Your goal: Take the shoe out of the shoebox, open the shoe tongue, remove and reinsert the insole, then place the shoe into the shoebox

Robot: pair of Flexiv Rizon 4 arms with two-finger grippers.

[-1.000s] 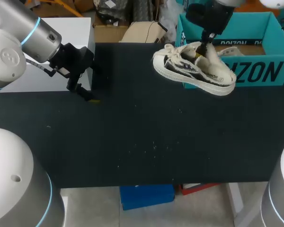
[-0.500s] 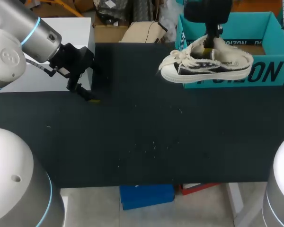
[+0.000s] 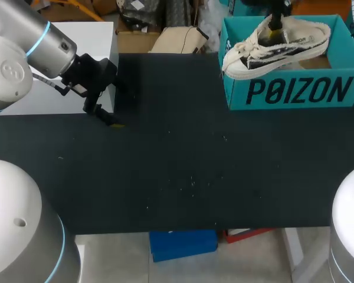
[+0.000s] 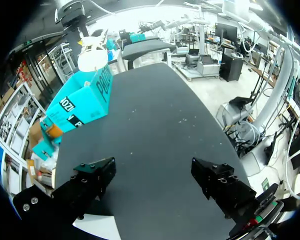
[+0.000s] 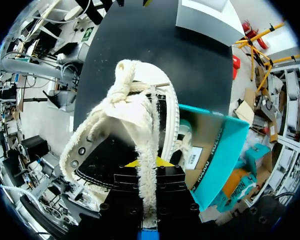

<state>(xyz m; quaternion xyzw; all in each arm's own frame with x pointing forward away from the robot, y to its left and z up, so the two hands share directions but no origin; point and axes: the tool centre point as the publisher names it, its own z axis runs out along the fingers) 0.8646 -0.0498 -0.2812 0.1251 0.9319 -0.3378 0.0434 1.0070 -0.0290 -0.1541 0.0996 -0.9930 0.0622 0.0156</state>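
Right hand (image 5: 149,166) pinches the shoe (image 3: 271,50) over the shoebox (image 3: 295,91), toe overhanging its wall; left hand (image 4: 152,167) spread above worktop (image 3: 194,165).

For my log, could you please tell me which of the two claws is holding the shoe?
The right claw, above the shoebox, is shut on the shoe; the left claw is open and empty over the table.
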